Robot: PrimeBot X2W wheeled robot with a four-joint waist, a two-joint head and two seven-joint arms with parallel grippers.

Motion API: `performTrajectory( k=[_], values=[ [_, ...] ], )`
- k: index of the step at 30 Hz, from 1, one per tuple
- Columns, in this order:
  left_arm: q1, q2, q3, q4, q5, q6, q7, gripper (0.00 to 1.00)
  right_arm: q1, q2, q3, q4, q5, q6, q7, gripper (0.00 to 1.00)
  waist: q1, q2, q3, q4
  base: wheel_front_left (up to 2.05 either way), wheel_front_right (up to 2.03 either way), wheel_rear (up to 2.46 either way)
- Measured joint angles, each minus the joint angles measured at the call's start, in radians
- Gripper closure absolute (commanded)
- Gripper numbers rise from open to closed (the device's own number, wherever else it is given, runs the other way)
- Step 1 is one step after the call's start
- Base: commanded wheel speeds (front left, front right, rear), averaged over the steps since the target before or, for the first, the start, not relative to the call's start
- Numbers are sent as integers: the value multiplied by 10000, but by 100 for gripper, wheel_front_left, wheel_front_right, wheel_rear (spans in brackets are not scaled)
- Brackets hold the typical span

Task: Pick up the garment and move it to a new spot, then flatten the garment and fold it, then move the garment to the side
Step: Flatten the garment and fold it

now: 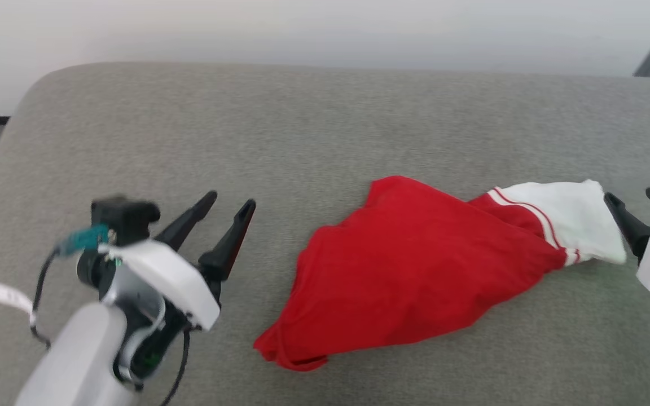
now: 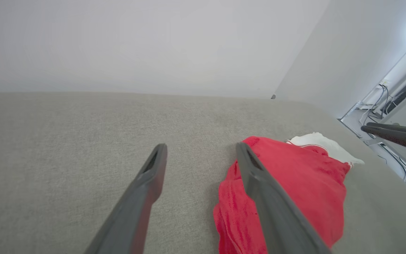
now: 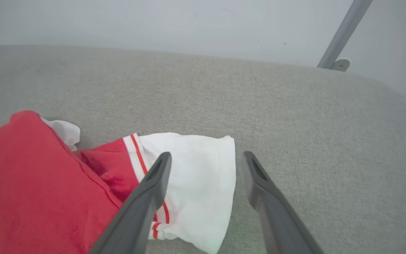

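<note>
- A grey fabric-covered table [image 1: 302, 124] with a rounded corner stands against a pale wall.
- The garment [image 1: 415, 265], a bright red shirt, lies crumpled in a loose heap on the table, right of centre in the head view and toward the near edge.
- One white sleeve [image 1: 573, 220] sticks out from the right end of the heap. It joins the red cloth at a white band edged with thin red stripes.
- The left pincer [image 1: 232, 198] is at the lower left of the head view. Its two dark fingers are spread, with nothing between them. It sits well apart from the garment's left edge.
- In the left wrist view, the left pincer [image 2: 201, 145] frames bare grey table, and the garment [image 2: 294, 176] lies off to the right, partly behind one finger.
- The right pincer [image 1: 628, 193] is at the right edge of the head view, its fingers spread and empty, tips just beside the sleeve's open end. They do not touch the cloth.
- In the right wrist view, the right pincer [image 3: 207, 153] stands wide open above the sleeve [image 3: 196, 176], with the sleeve's hem lying between the two fingers. The red body of the garment [image 3: 30, 183] fills the lower left.
</note>
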Motion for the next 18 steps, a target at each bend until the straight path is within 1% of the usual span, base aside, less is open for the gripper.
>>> performTrajectory(
  k=[3,7,13,14,16,18],
  values=[
    [-753,362,-428,-56,-293,0,984,0,304,217,-249,-861,-337,0,-493,0,0,0,17,-319,0,0,0],
    [-1775,671,-1020,33,-663,0,2151,0,662,767,-566,-1942,-761,0,-1254,0,0,0,59,-789,0,0,0],
    [-3140,721,-1985,660,-1070,0,3802,0,1217,1666,-1170,-3164,-1841,0,-2780,0,0,0,132,-1513,0,0,0],
    [-3510,688,-2284,963,-1175,-2,4289,0,1362,2109,-1369,-3350,-2031,0,-3281,0,0,0,159,-1751,0,0,0],
    [-3818,669,-2619,1269,-1300,-2,4807,0,1511,2418,-1546,-3413,-2472,2,-3749,0,0,0,193,-1984,0,0,0],
    [-4002,619,-2892,1682,-1394,0,5390,0,1668,2748,-1751,-3446,-2650,0,-4140,0,0,0,233,-2211,0,0,0]
  ],
)
